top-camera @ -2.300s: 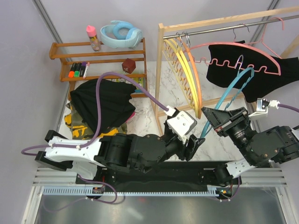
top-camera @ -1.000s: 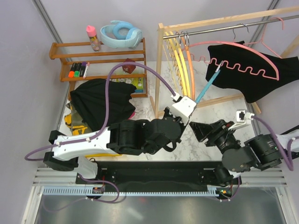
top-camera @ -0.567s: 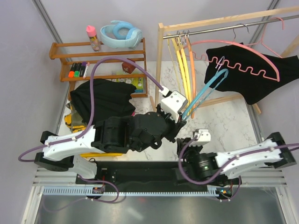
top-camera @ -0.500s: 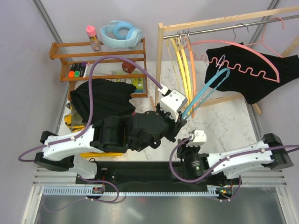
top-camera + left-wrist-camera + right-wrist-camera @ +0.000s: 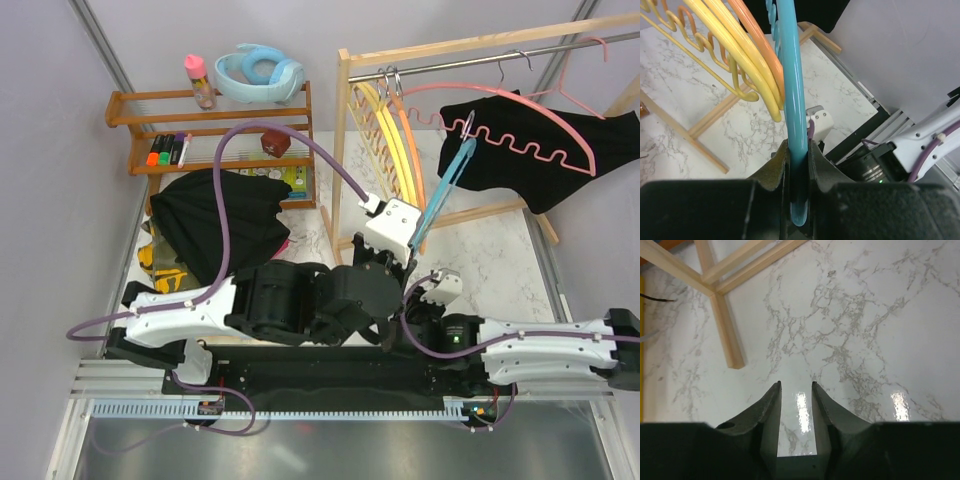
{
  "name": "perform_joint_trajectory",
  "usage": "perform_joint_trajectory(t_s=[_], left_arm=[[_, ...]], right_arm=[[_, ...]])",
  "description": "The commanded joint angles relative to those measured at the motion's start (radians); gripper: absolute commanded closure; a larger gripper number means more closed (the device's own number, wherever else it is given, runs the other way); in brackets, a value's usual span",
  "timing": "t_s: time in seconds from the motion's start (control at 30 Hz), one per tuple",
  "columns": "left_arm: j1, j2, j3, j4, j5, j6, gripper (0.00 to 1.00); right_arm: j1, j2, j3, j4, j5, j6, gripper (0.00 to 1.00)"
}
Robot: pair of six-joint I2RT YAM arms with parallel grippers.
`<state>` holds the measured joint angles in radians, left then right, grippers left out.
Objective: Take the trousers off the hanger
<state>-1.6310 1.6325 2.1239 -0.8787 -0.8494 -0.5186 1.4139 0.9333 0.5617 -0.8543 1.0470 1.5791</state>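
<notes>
Top external: trousers point(image 5: 540, 160) seemingly beyond left gripper point(image 5: 417, 242)

One pair of black trousers point(image 5: 530, 185) hung spread over a pink hanger point(image 5: 545, 150) on the rail point(image 5: 480, 60) at the right. A bare blue hanger point(image 5: 443, 185) leaned up toward them. More trousers lay in a soft pile at the left. It had a black pair point(image 5: 215, 215) on top, a green-and-yellow camouflage pair point(image 5: 160, 262) under it, and a bit of magenta cloth point(image 5: 288, 245) peeping out.

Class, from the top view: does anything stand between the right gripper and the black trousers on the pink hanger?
Yes. The blue hanger, clamped in the left gripper, slants across that path. The rack's lower wooden bar also lies before the black trousers.
</notes>
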Motion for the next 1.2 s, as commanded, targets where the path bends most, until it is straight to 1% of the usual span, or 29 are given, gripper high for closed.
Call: perform_joint_trajectory(t_s=[0.0,0.07,0.1,0.13,0.17,0.2,0.23,0.27,0.3,0.33,0.4,0.43,0.47,0.5,0.53,0.57,0.63,0.7,0.77,0.8,0.83,0.87,0.9,0.97,1.0,1.03,1.1,1.13,1.17], left_arm=[[-0.061,0.018,0.108,-0.064,-0.259,-0.084,0.98],[-0.070,0.023,0.113,-0.066,-0.260,-0.116,0.98],[-0.073,0.036,0.116,-0.065,-0.275,-0.123,0.98],[-0.091,0.043,0.125,-0.063,-0.289,-0.124,0.98],[-0.104,0.052,0.131,-0.060,-0.310,-0.120,0.98],[-0.116,0.062,0.139,-0.056,-0.359,-0.107,0.98],[-0.136,0.081,0.163,-0.042,-0.372,-0.091,0.98],[-0.142,0.090,0.180,-0.039,-0.378,-0.068,0.98],[-0.147,0.095,0.191,-0.039,-0.379,-0.066,0.98],[-0.161,0.096,0.194,-0.020,-0.385,-0.055,0.98],[-0.170,0.096,0.189,-0.002,-0.404,-0.043,0.98],[-0.179,0.099,0.180,0.007,-0.402,-0.056,0.98],[-0.187,0.098,0.174,0.015,-0.404,-0.066,0.98],[-0.216,0.101,0.165,0.027,-0.428,-0.075,0.98],[-0.236,0.107,0.162,0.076,-0.463,-0.054,0.98],[-0.250,0.124,0.163,0.104,-0.503,-0.025,0.98],[-0.279,0.127,0.162,0.136,-0.505,0.017,0.98],[-0.297,0.115,0.127,0.144,-0.499,0.020,0.98],[-0.311,0.084,0.061,0.142,-0.488,-0.006,0.98],[-0.311,0.040,-0.020,0.142,-0.459,-0.017,0.98],[-0.311,0.015,-0.066,0.141,-0.435,-0.058,0.98],[-0.311,-0.009,-0.111,0.142,-0.397,-0.081,0.98],[-0.311,-0.064,-0.190,0.142,-0.389,-0.107,0.98],[-0.311,-0.108,-0.251,0.149,-0.369,-0.130,0.98],[-0.311,-0.126,-0.290,0.161,-0.364,-0.120,0.98],[-0.311,-0.158,-0.306,0.164,-0.364,-0.115,0.98],[-0.311,-0.189,-0.356,0.211,-0.352,-0.075,0.98],[-0.311,-0.219,-0.372,0.300,-0.347,-0.001,0.98],[-0.313,-0.230,-0.377,0.319,-0.340,0.011,0.98]], right_arm=[[-0.015,-0.120,0.012,0.018,-0.047,-0.116,0.60],[-0.016,-0.134,0.044,-0.005,-0.026,-0.172,0.56],[-0.016,-0.122,0.082,-0.020,-0.009,-0.220,0.53],[-0.016,-0.073,0.098,-0.037,0.016,-0.228,0.49],[-0.021,-0.038,0.115,-0.061,0.065,-0.234,0.37],[-0.030,0.001,0.150,-0.071,0.085,-0.237,0.32],[-0.042,0.087,0.170,-0.075,0.099,-0.240,0.28],[-0.052,0.129,0.187,-0.063,0.116,-0.238,0.22],[-0.053,0.171,0.199,-0.048,0.167,-0.234,0.22],[-0.055,0.250,0.199,-0.031,0.188,-0.217,0.23],[-0.091,0.345,0.192,0.018,0.217,-0.179,0.24],[-0.113,0.370,0.184,0.052,0.214,-0.188,0.24],[-0.148,0.389,0.158,0.140,0.205,-0.217,0.24],[-0.165,0.412,0.149,0.184,0.147,-0.252,0.24],[-0.180,0.417,0.142,0.202,0.121,-0.266,0.24],[-0.184,0.414,0.129,0.205,0.101,-0.263,0.24],[-0.184,0.380,0.103,0.224,0.027,-0.299,0.22],[-0.184,0.316,0.044,0.279,-0.002,-0.349,0.19],[-0.182,0.257,0.005,0.285,-0.018,-0.392,0.07],[-0.182,0.190,-0.006,0.287,-0.024,-0.413,0.04],[-0.182,0.155,-0.016,0.290,-0.025,-0.442,0.02],[-0.185,0.118,-0.035,0.297,-0.036,-0.494,0.02],[-0.182,0.045,-0.043,0.301,-0.045,-0.520,0.02],[-0.182,-0.023,-0.072,0.320,-0.085,-0.563,0.02],[-0.184,-0.084,-0.089,0.354,-0.109,-0.623,0.02],[-0.182,-0.108,-0.107,0.420,-0.132,-0.645,0.02],[-0.182,-0.139,-0.135,0.423,-0.154,-0.613,0.02],[-0.182,-0.136,-0.135,0.425,-0.159,-0.607,0.02],[-0.182,-0.131,-0.123,0.423,-0.162,-0.604,0.02]])
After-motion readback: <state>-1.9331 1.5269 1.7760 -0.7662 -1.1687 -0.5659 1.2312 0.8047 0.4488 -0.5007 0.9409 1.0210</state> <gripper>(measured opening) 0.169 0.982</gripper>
